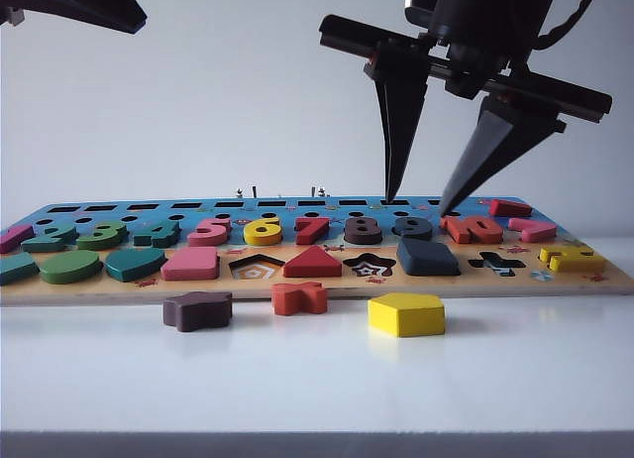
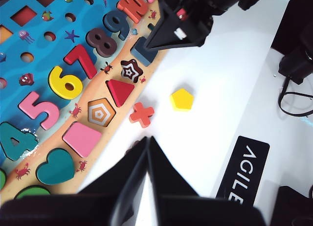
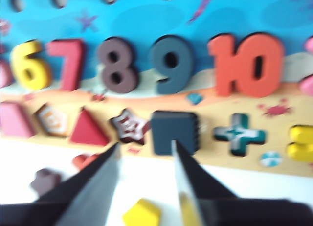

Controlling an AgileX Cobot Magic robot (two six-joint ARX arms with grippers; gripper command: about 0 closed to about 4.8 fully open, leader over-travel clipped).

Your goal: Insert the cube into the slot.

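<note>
The cube [image 1: 428, 257], a flat dark navy-grey square block, lies on the wooden puzzle board [image 1: 327, 285] between the star recess and the plus recess. It covers the slot, so the slot's floor is hidden. My right gripper [image 1: 418, 202] hangs just above and behind the cube, open, with nothing between its fingers. In the right wrist view that gripper [image 3: 145, 144] is clear of the cube [image 3: 174, 132]. My left gripper [image 2: 147, 139] is shut and empty, high over the white table and far from the cube [image 2: 141, 54].
Loose on the white table in front of the board lie a yellow pentagon [image 1: 406, 313], an orange-red plus [image 1: 299, 297] and a dark brown star [image 1: 197, 309]. The pentagon recess [image 1: 257, 268] and the star recess [image 1: 369, 267] stand open. Number blocks fill the row behind.
</note>
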